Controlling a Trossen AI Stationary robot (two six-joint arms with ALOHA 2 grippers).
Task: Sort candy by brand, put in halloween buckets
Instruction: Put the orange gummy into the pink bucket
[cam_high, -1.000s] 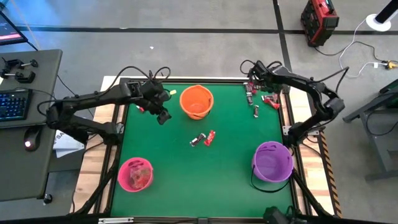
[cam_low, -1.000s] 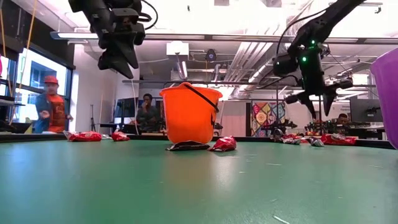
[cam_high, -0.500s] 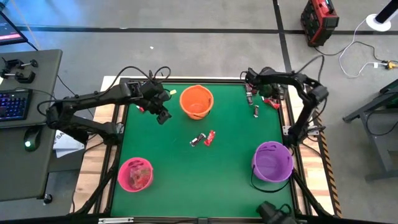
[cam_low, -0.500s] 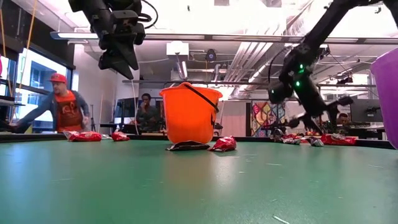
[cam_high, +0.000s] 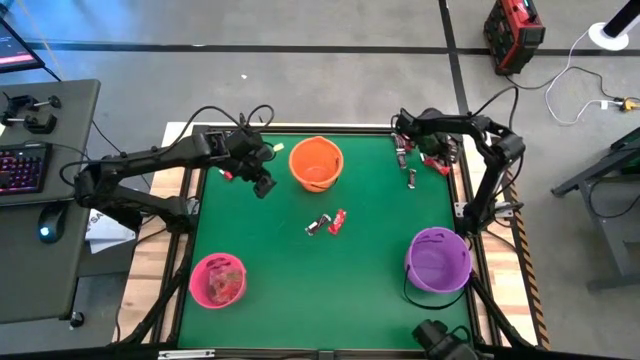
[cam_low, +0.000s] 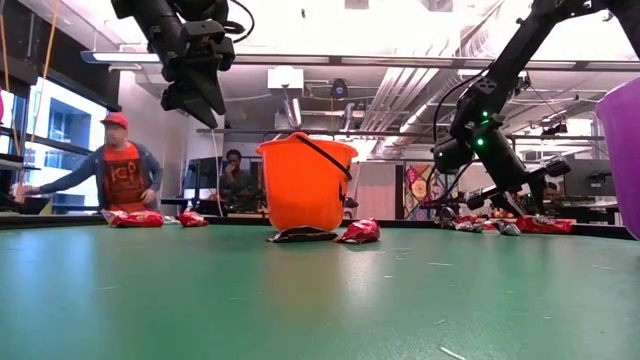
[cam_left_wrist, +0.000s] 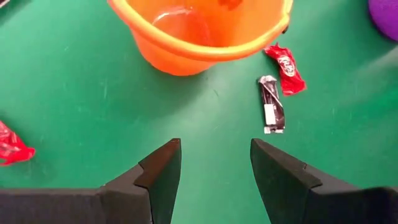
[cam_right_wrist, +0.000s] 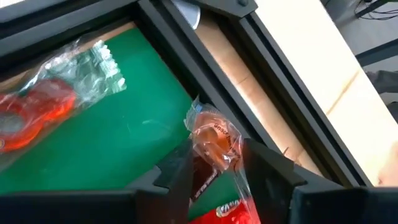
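My right gripper (cam_right_wrist: 216, 154) is low over the table's far right corner (cam_high: 403, 142), closing on a clear-wrapped red candy (cam_right_wrist: 214, 146). More candy lies beside it there (cam_high: 430, 160), including one clear-and-red piece (cam_right_wrist: 56, 93). My left gripper (cam_left_wrist: 216, 149) hangs open and empty above the table, left of the orange bucket (cam_high: 316, 163). A dark candy (cam_left_wrist: 272, 104) and a red one (cam_left_wrist: 285, 61) lie flat mid-table. The pink bucket (cam_high: 218, 279) stands near left and the purple bucket (cam_high: 437, 258) near right. My right gripper has the clear-wrapped candy between its two fingers, not yet shut on it, one on each long side of the wrapper (cam_right_wrist: 205, 168). The crimped end (cam_right_wrist: 200, 118) sticks out past the fingertips. Whether the candy still touches the table, I cannot tell.
Red candies (cam_high: 225, 175) lie near the far left edge, behind my left gripper. The table's black frame and wooden border (cam_right_wrist: 261, 68) run right beside my right gripper. People stand in the room beyond the far edge (cam_low: 122, 165). Open green mat lies between the buckets.
My right arm has drawn its elbow in toward the far right corner, and its gripper has tipped from pointing down to a slant and sunk toward the candy pile there. The person behind the table has shifted.
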